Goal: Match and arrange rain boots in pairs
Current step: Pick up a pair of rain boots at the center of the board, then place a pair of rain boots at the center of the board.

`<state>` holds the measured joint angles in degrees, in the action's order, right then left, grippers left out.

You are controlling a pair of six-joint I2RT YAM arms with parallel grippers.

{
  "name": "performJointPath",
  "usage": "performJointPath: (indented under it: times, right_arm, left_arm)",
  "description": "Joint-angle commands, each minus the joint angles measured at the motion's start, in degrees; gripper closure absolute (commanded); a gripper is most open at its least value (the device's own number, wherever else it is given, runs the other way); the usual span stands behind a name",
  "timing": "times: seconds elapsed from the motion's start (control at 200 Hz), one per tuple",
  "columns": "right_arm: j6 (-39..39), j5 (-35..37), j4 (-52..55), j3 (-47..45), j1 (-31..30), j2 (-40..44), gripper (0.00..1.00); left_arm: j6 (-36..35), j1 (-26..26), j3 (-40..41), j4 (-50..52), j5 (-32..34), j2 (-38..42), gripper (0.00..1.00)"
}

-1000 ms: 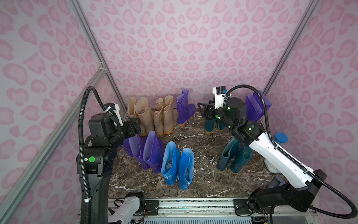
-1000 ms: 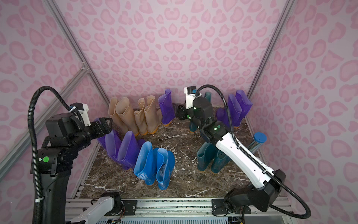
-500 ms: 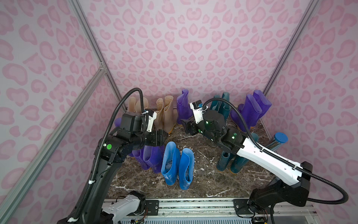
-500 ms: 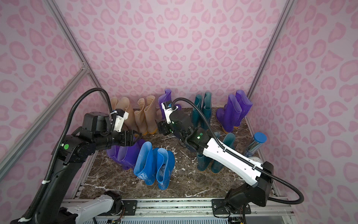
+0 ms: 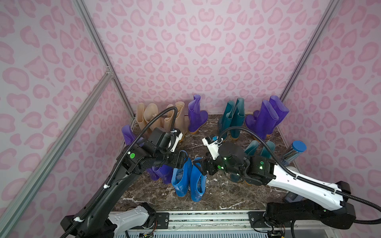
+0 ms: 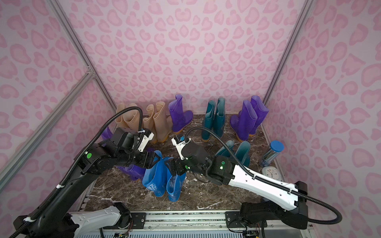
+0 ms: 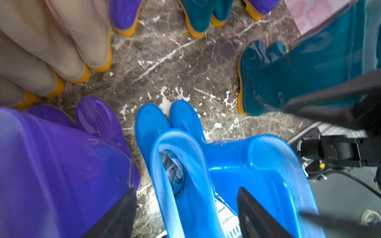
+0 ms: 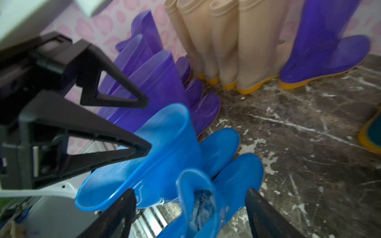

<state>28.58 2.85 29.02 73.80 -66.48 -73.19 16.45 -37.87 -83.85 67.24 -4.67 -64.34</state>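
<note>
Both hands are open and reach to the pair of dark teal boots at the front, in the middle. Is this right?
Not fully. The pair at the front that the open left hand and right hand reach to is the bright blue boots, not dark teal; both top views show it.

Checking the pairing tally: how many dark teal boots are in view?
4. The back teal pair stands by the far wall; the near teal pair partly behind the right arm. More may be hidden.

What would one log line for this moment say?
blue boots: standing side by side, not gripped | left gripper: open, astride one boot's top | right gripper: open, astride the other's top
</note>
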Motion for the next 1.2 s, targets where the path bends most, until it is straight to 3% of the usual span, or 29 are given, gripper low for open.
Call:
performJointPath:
  times: [0.0,0.085,0.165,0.28,0.315,0.375,0.395,0.575,0.71,0.84,1.195]
  right_arm:
    - [5.1,2.2,1.0,-1.8,-0.9,-1.5,0.15]
    - [6.7,3.3,0.0,-3.2,-1.0,-2.4,0.18]
    - [7.1,5.5,0.0,-4.1,-1.1,-3.1,0.32]
    - [7.1,8.7,-1.5,-4.7,-0.5,-3.1,0.85]
    - [7.4,9.4,-2.1,-4.7,0.1,-2.9,1.00]
    - [6.9,11.4,-2.3,-4.3,1.3,-2.3,1.00]
    - [6.7,12.5,-2.2,-4.1,1.6,-2.0,1.00]
    - [4.5,15.4,-2.8,-2.9,6.4,0.5,1.00]
    - [2.3,10.7,-3.6,-4.3,11.0,1.5,1.00]
    - [-0.2,0.9,-6.4,-8.9,18.2,3.0,1.00]
    - [-6.4,-4.8,0.4,-6.3,27.9,5.8,1.00]
  left_arm:
    - [1.4,-1.2,3.1,-2.8,-0.6,0.0,0.22]
    - [1.5,-1.9,5.5,-3.4,0.5,0.5,0.25]
    - [2.1,-2.0,8.8,-6.2,-0.1,2.1,0.32]
    - [4.3,-2.0,12.5,-12.7,-5.0,3.0,0.63]
    - [4.8,-2.1,12.6,-14.5,-6.0,2.5,0.77]
    - [5.5,-2.2,11.9,-17.7,-7.7,1.1,0.96]
    - [5.9,-2.3,11.5,-19.0,-8.3,0.5,0.97]
    - [6.6,-4.8,3.7,-25.6,-9.5,-6.6,0.98]
    - [6.8,-6.0,0.8,-29.2,-8.1,-11.7,0.98]
    - [10.0,-6.5,-1.4,-33.7,-9.1,-17.1,0.98]
    - [20.3,-8.7,-3.5,-43.5,-12.6,-23.7,0.98]
